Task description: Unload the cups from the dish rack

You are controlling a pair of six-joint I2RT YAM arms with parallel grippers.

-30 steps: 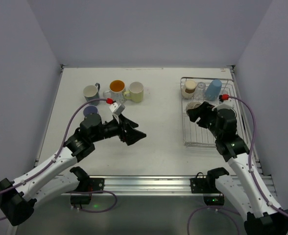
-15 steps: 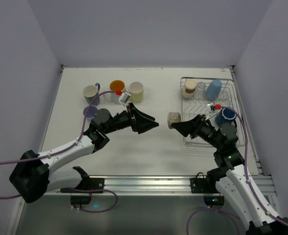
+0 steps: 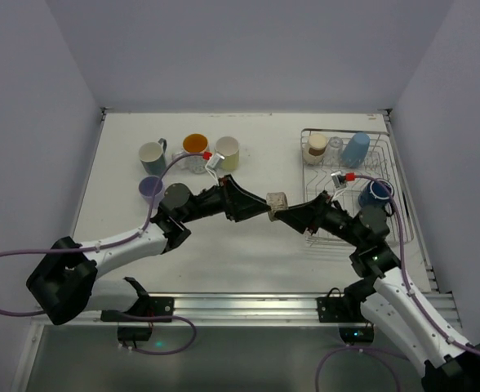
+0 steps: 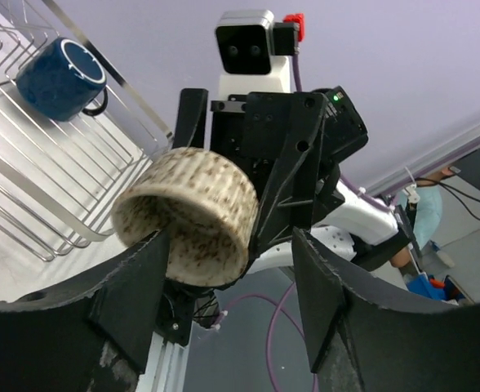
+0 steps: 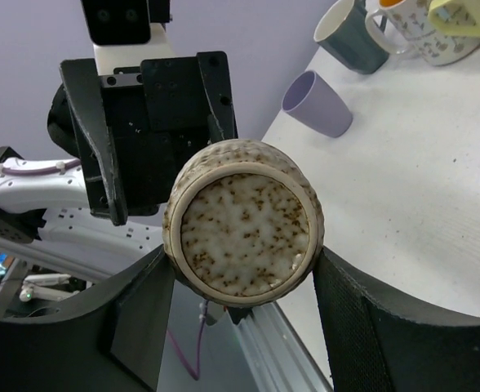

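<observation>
Robotics lab cell, plain lavender walls (image 3: 240, 57) around white table (image 3: 248, 155), 2 arms (image 3: 117, 245) bolted to aluminium rail (image 3: 240, 304), trailing cables (image 3: 173, 162)

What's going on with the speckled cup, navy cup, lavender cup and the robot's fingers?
speckled cup: in the air, gripped by the right fingers.
right fingers: shut on the speckled cup.
left fingers: open, either side of the speckled cup.
navy cup: in the dish rack.
lavender cup: upright on the table.

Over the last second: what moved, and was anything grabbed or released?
The right gripper, shut on the speckled cup, carried it from the dish rack leftward over the middle of the table. The left gripper swung right to meet it and straddles the cup, jaws open. Nothing was released. The mugs, the lavender cup and the rack stayed put.
</observation>
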